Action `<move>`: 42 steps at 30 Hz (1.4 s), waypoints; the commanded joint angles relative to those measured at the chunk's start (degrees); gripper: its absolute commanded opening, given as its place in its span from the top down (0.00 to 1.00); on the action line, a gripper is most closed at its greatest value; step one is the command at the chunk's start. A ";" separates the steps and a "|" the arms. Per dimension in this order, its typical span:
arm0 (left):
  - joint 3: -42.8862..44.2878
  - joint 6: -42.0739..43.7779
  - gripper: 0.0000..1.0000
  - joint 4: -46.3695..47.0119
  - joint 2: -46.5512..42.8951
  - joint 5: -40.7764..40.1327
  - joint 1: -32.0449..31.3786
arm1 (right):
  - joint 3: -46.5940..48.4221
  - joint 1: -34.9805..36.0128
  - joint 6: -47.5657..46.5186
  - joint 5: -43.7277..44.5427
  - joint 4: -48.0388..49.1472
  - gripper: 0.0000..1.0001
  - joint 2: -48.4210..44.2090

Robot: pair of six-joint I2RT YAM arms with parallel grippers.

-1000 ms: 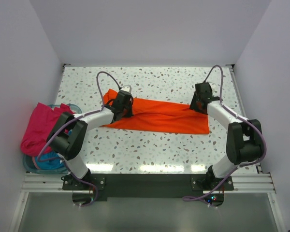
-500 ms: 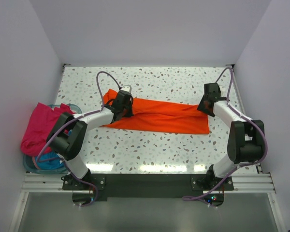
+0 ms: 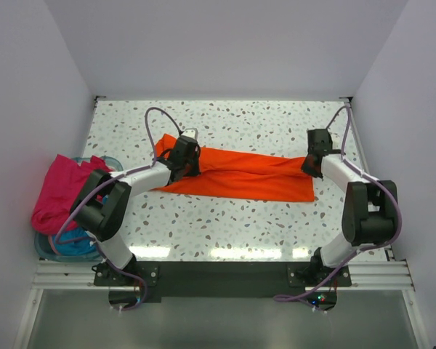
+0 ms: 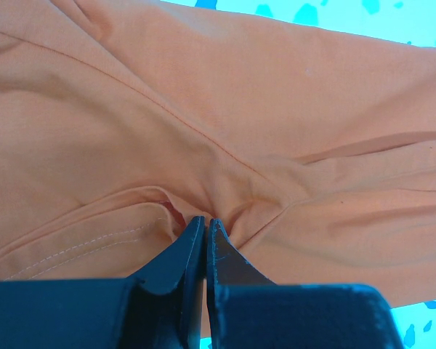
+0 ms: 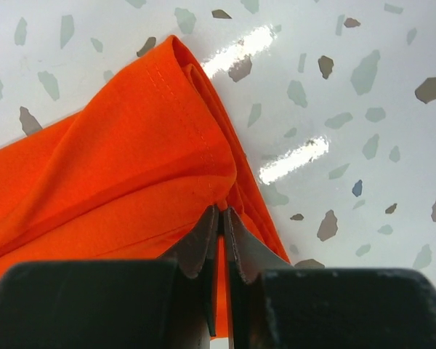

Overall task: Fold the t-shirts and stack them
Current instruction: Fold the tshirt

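Right claw (image 5: 219, 212) has closed on orange t-shirt (image 5: 131, 160), pinched edge hidden.

A robot lab cell: white walls (image 3: 225, 43) enclosing a speckled table (image 3: 225, 225)

The orange t-shirt (image 4: 225, 123) is running off the left, top and right edges of the left wrist view, and the left end effector (image 4: 206, 222) is covering its near part. The right end effector (image 5: 219, 212) is likewise blocking the cloth below its tips. From above, the magenta t-shirt (image 3: 58, 190) is hiding most of the teal cloth (image 3: 76, 246) and the tub (image 3: 113, 161).
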 commanded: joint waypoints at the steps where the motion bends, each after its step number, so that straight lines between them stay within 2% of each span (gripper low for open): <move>1: 0.71 0.45 1.00 0.93 -2.78 -0.82 -0.17 | -1.73 -0.85 1.37 1.16 1.54 0.95 -4.53; 11: -1.93 -0.08 1.00 0.85 -5.95 -0.92 -0.26 | -5.60 -1.73 3.22 -1.82 3.03 0.95 -8.66; 14: -3.69 -0.25 1.00 1.11 -6.65 0.13 -0.26 | -7.97 -2.00 4.10 -3.49 4.26 0.93 -10.15; 15: -4.21 -0.34 1.00 1.20 -6.91 0.31 -0.17 | -8.58 -2.43 4.36 -4.28 5.05 0.89 -10.51; 17: -6.58 -0.52 0.94 2.33 -7.97 1.45 -0.17 | -10.60 -2.44 4.80 -5.77 6.37 0.80 -11.39; 18: -7.46 -0.78 0.79 2.78 -8.49 1.72 -0.17 | -11.22 -4.35 4.89 -6.65 6.73 0.72 -11.74; 19: -9.38 -0.87 0.71 3.13 -9.11 2.16 -0.17 | -12.44 -4.72 5.15 -8.31 7.16 0.68 -12.61; 20: -10.27 -1.04 0.57 4.96 -10.25 2.77 -0.26 | -12.80 -5.07 5.15 -8.94 7.34 0.66 -13.05; 21: -11.76 -1.22 0.52 5.33 -10.95 3.13 -0.17 | -12.98 -5.33 4.98 -9.29 7.26 0.64 -13.67; 23: -12.74 -1.48 0.48 5.59 -12.88 3.48 -0.17 | -12.72 -5.34 4.19 -9.65 6.56 0.64 -15.77; 26: -13.18 -2.89 0.48 4.45 -15.00 2.17 -0.17 | -11.76 -5.16 2.43 -11.57 6.29 0.63 -17.89; 28: -11.78 -5.07 0.55 1.58 -15.79 0.68 -0.17 | -9.31 -3.59 0.60 -12.72 5.85 0.63 -17.72; 29: -11.08 -5.96 0.63 0.77 -16.32 -1.42 -0.26 | -8.07 -2.62 -0.29 -10.72 4.98 0.63 -17.28; 31: -8.88 -8.85 0.73 -1.69 -17.02 -3.98 -0.26 | -3.25 3.35 -2.48 -7.11 2.96 0.63 -14.13; 33: -7.04 -10.53 0.78 -2.93 -17.90 -7.41 -0.17 | -0.26 6.42 -3.46 -5.17 1.29 0.64 -9.40; 36: -2.83 -12.99 0.78 -6.00 -17.12 -11.89 -0.17 | 4.93 7.93 -4.25 -5.16 0.58 0.64 -4.55; 37: -1.59 -13.43 0.75 -7.23 -16.07 -13.38 0.00 | 5.73 8.11 -4.34 -5.34 0.49 0.64 -1.66; 38: -0.28 -13.52 0.68 -7.76 -13.36 -15.05 0.18 | 6.26 8.20 -4.34 -5.78 0.58 0.64 -0.50; 42: 6.84 -12.56 0.61 -10.22 -4.21 -14.45 1.94 | 7.14 9.07 -4.16 -7.88 1.63 0.64 3.02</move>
